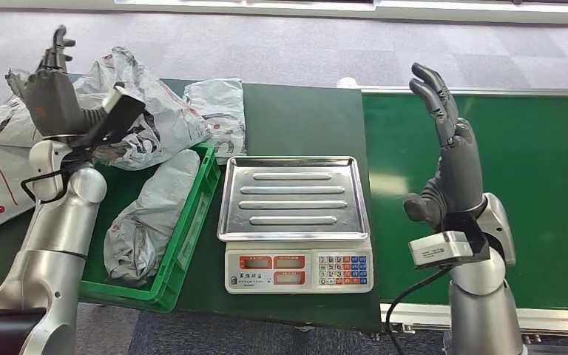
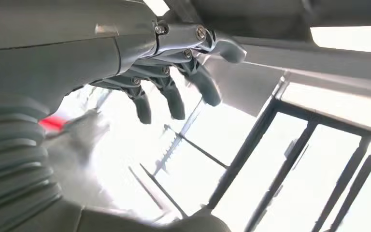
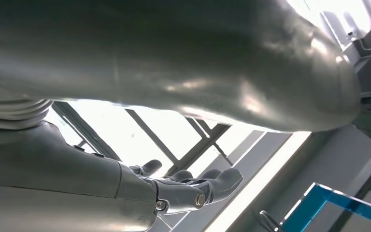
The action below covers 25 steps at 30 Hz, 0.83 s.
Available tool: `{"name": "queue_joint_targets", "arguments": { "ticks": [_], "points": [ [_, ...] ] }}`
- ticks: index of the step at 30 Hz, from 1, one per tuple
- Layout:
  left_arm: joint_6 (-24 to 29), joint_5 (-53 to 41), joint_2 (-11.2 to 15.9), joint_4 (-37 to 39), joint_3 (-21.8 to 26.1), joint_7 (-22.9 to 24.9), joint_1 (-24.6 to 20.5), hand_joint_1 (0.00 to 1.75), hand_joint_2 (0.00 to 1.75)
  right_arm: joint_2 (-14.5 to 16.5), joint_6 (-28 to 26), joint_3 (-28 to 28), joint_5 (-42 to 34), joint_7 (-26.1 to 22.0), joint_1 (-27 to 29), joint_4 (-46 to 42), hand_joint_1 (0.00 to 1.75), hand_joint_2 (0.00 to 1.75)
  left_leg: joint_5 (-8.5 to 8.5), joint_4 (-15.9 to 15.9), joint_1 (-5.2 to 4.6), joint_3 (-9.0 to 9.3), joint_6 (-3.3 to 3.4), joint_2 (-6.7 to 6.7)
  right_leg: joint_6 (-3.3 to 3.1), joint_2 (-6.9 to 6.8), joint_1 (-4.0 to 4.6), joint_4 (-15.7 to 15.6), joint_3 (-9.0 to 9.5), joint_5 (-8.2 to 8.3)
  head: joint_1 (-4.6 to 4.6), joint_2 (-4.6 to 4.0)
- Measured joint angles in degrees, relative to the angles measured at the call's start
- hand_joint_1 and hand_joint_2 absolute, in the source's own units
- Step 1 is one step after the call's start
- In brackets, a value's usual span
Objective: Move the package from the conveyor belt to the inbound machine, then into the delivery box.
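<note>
Both robot hands — left [image 1: 53,92] and right [image 1: 455,159] — hang raised, fingers spread, empty, while the conveyor belt [image 1: 547,185] lies bare and grey packages [image 1: 144,222] fill the green crate [image 1: 192,222], so a hasty reach risks snagging the scale [image 1: 296,222].

both arms raised, left hand [image 1: 52,92] and right hand [image 1: 451,159] empty, fingers extended.

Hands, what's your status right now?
Left hand and right hand raised, open, empty. Packages in green crate. Scale bare. Belt bare.
</note>
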Motion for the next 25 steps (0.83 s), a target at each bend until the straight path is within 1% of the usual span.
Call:
{"name": "queue_joint_targets", "arguments": {
  "ticks": [1, 3, 5, 6, 8, 10, 14, 18, 21, 22, 24, 25],
  "points": [
    [-0.4, 2.2, -0.6, -2.6, 1.3, -0.3, 0.5, 0.00, 0.00, 0.0, -0.1, 0.0, 0.0, 0.0, 0.2, 0.0, 0.00, 0.00, -0.04, 0.0, -0.01, 0.00, 0.01, 0.02, 0.01, 0.02, -0.01, 0.0, -0.01, -0.01, 0.00, 0.00],
    [-0.7, 3.0, -1.4, -6.4, 3.2, -0.3, 1.4, 0.00, 0.00, 0.0, -0.1, 0.0, 0.0, 0.0, 0.4, 0.0, 0.00, 0.00, -0.06, 0.0, -0.03, 0.01, -0.01, 0.04, 0.02, 0.03, -0.01, 0.0, -0.03, -0.03, 0.00, 0.00],
    [-0.5, 6.8, -2.2, -9.3, 4.7, -3.6, 2.2, 0.00, 0.00, 0.0, -0.2, 0.0, 0.0, 0.0, 0.5, 0.0, 0.00, 0.00, -0.05, 0.0, -0.02, 0.00, -0.02, 0.02, 0.02, 0.02, 0.02, 0.0, -0.03, -0.04, 0.00, 0.00],
    [-0.5, 11.2, -2.6, -11.0, 5.5, -6.3, 2.7, 0.00, 0.00, 0.0, -0.3, 0.0, 0.0, 0.0, 0.5, 0.0, 0.00, 0.00, -0.04, 0.0, -0.01, 0.00, -0.03, 0.01, 0.02, 0.00, 0.04, 0.0, -0.02, -0.04, 0.00, 0.00],
    [-1.5, 24.2, -4.0, -16.1, 7.3, -12.2, 4.1, 0.00, 0.00, 0.0, -0.6, 0.0, 0.0, 0.0, 0.4, 0.1, 0.00, 0.00, -0.03, 0.0, 0.03, 0.00, -0.05, 0.01, 0.01, 0.00, 0.06, 0.0, 0.00, -0.03, 0.00, 0.00],
    [-3.0, 37.3, -5.5, -22.7, 9.0, -16.0, 5.8, 0.00, 0.00, 0.0, -1.0, 0.0, 0.0, 0.1, 0.1, 0.3, 0.00, 0.00, -0.02, 0.0, 0.05, -0.01, -0.07, 0.04, 0.00, 0.04, 0.06, 0.0, -0.01, -0.02, 0.00, 0.00],
    [-6.8, 56.0, -8.5, -38.2, 11.9, -18.8, 9.2, 0.00, 0.00, -0.2, -1.4, 0.0, -0.2, 0.6, -1.6, 1.4, 0.00, 0.00, -0.04, 0.0, 0.05, -0.04, -0.05, 0.04, 0.01, 0.05, 0.06, 0.0, -0.04, -0.05, 0.00, 0.00],
    [-14.6, 69.6, -11.2, -52.4, 13.5, -21.5, 13.4, 0.00, 0.00, -0.3, -2.2, 0.0, -1.5, 0.5, -2.5, 2.5, 0.00, 0.00, -0.09, 0.0, 0.04, -0.05, -0.01, -0.02, 0.06, -0.04, 0.04, 0.0, 0.01, -0.12, 0.01, 0.00],
    [-22.1, 75.7, -13.7, -60.2, 13.9, -23.9, 18.5, 0.00, 1.31, -0.4, -3.2, 0.0, -3.6, -0.5, -2.1, 2.5, 0.00, 0.00, -0.19, 0.0, 0.00, 0.02, 0.04, -0.01, 0.08, -0.06, 0.00, 0.0, 0.07, -0.18, 0.00, 0.00],
    [-26.0, 77.4, -14.9, -62.8, 14.0, -24.8, 21.0, 0.00, 1.75, -0.4, -3.8, 0.0, -4.9, -1.0, -1.5, 2.0, 0.00, 0.44, -0.23, 0.0, -0.02, 0.05, 0.05, 0.00, 0.10, -0.04, -0.01, 0.0, 0.09, -0.22, -0.01, 0.00],
    [-35.2, 80.2, -17.5, -66.9, 14.0, -26.1, 26.3, 0.00, 1.75, -0.1, -5.5, 0.4, -7.8, -1.5, 0.3, 0.0, 0.00, 1.31, -0.30, 0.0, -0.05, 0.09, 0.09, -0.01, 0.16, -0.06, -0.04, 0.0, 0.12, -0.31, 0.00, 0.00],
    [-37.7, 80.7, -18.2, -67.6, 13.9, -26.2, 27.6, 0.00, 1.75, 0.0, -6.0, 0.5, -8.6, -1.6, 0.8, -0.7, 0.00, 1.75, -0.31, 0.0, -0.05, 0.09, 0.10, -0.03, 0.17, -0.08, -0.05, 0.0, 0.14, -0.34, 0.00, 0.00]
  ]
}}
